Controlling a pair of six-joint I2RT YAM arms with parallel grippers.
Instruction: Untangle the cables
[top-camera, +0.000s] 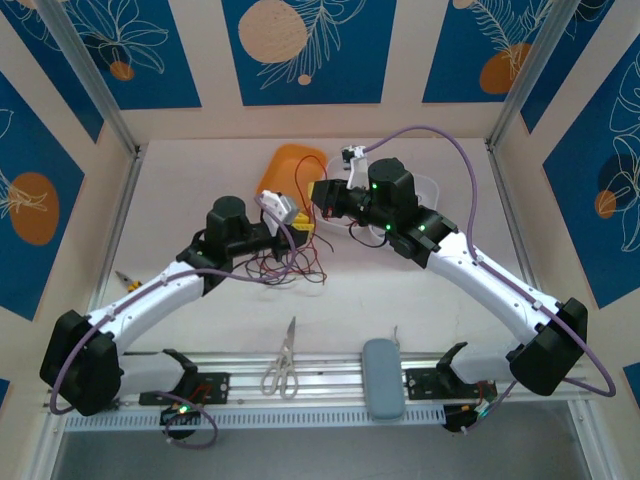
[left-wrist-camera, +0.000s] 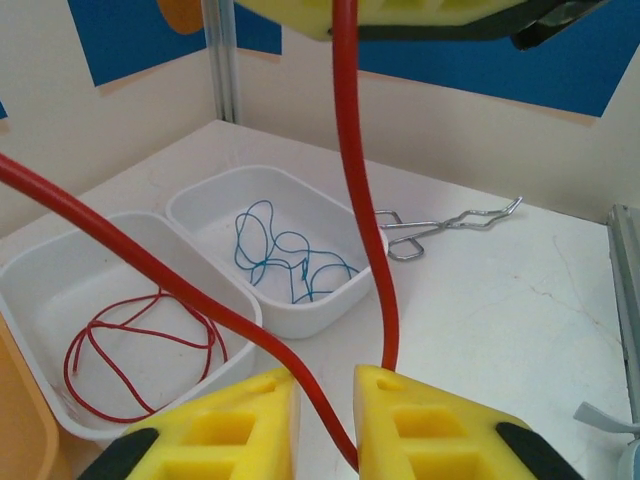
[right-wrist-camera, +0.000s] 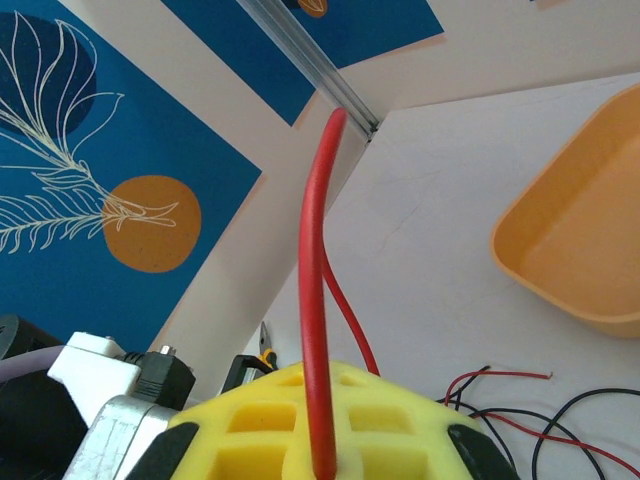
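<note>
Orange bin (right-wrist-camera: 575, 240) cropped at left, red cable (left-wrist-camera: 345, 150) cropped at top

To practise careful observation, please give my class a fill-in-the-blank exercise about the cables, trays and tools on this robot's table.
The squiggly cable in the white tray nearest the tongs is ____.
The looped cable in the neighbouring tray is ____.
The bin in the right wrist view is ____.
The jaws of the right gripper are shut on the raised cable, which is ____.
Missing words: blue, red, orange, red.
</note>
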